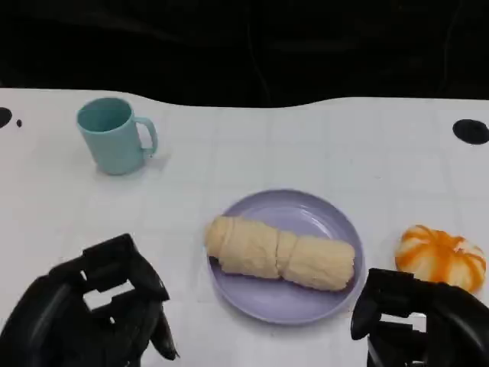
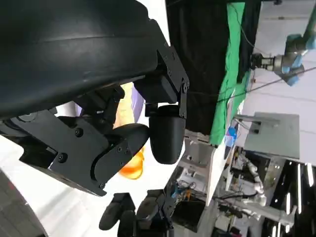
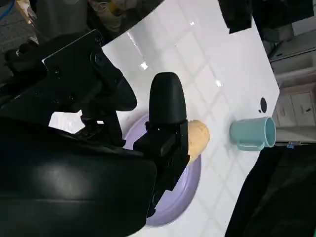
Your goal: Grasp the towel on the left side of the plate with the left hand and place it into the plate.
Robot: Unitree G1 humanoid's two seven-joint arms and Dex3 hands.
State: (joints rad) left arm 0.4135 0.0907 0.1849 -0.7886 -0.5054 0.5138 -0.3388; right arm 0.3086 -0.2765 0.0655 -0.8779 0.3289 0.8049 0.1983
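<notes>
Towel (image 1: 279,253) already lies rolled in the plate (image 1: 321,306), my left hand (image 1: 99,313) empty with fingers nearly closed beside it, so I judge a careless sweep rightward could knock the roll off.

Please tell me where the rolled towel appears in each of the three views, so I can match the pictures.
Head view: the towel lies across the purple plate, centre.
Left wrist view: a pale yellow sliver between the fingers, probably the towel.
Right wrist view: its end pokes out beside a finger.
Shared landmark: the purple plate.
</notes>
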